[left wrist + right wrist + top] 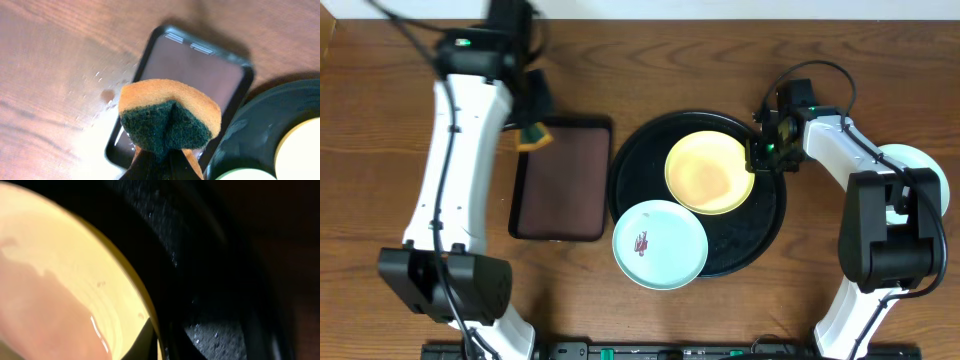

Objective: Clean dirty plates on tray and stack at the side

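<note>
A pale yellow plate (705, 175) lies on the black tray (760, 235). My right gripper (757, 155) is shut on the yellow plate's right rim, one finger over and one under it; the right wrist view shows the plate (60, 280) and the jaws (160, 345). A mint-blue plate (660, 245) with a reddish smear lies at the tray's front left, overhanging the rim. Another mint-blue plate (917, 165) lies on the table at the far right, partly hidden by the right arm. My left gripper (160, 162) is shut on a yellow-and-green sponge (167, 112).
A dark-brown rectangular tray (565, 180) lies left of the black tray; the sponge (533, 135) hangs over its far left corner. Water drops (105, 95) lie on the wood beside it. The black tray's rim (260, 125) shows in the left wrist view.
</note>
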